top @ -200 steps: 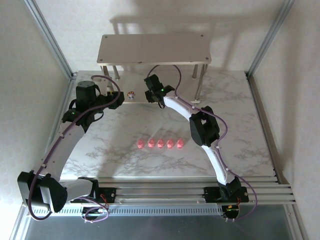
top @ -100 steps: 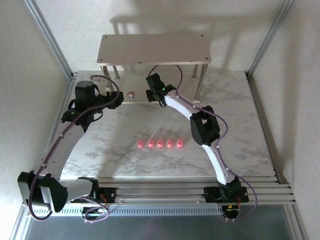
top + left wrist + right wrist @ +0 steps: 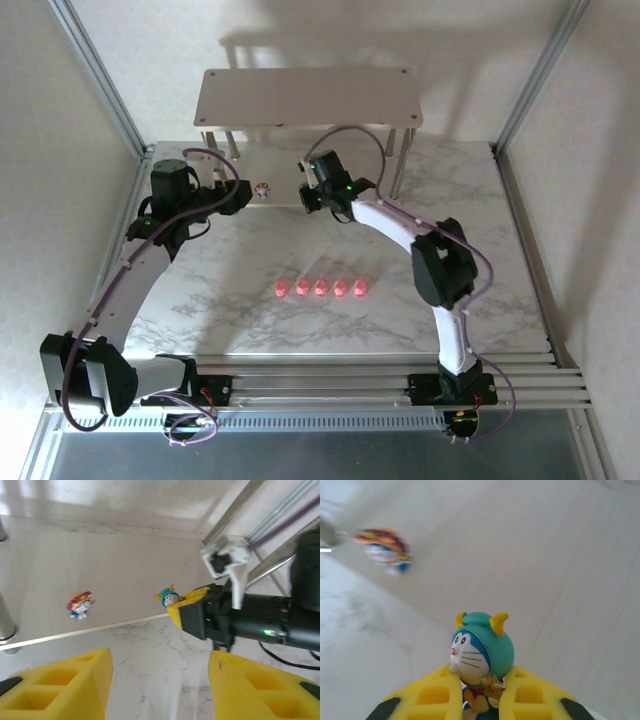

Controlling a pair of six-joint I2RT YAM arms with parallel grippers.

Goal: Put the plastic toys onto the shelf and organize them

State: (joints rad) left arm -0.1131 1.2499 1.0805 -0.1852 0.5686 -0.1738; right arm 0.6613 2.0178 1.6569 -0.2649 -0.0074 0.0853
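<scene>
The shelf (image 3: 310, 95) stands at the back of the table, its lower board (image 3: 100, 555) near both grippers. A teal-topped figurine (image 3: 482, 650) is held up above that board's front edge, and my right gripper (image 3: 480, 700) is shut on it with its yellow fingers at the toy's body. From the left wrist the same figurine (image 3: 169, 597) shows against the right gripper (image 3: 187, 611). An orange-topped figurine (image 3: 80, 603) stands free on the lower board to its left. My left gripper (image 3: 160, 680) hangs open over the marble in front of the board, holding nothing. Several pink toys (image 3: 320, 287) lie in a row mid-table.
A silver shelf leg (image 3: 6, 625) stands at the left of the lower board, and further legs (image 3: 398, 170) rise on the right. The right arm's elbow (image 3: 445, 265) hangs over the table right of the pink row. Frame posts (image 3: 95, 75) line the sides.
The right arm's elbow has swung out to the right and its wrist has shifted slightly right along the lower board's edge. The left arm has barely moved.
</scene>
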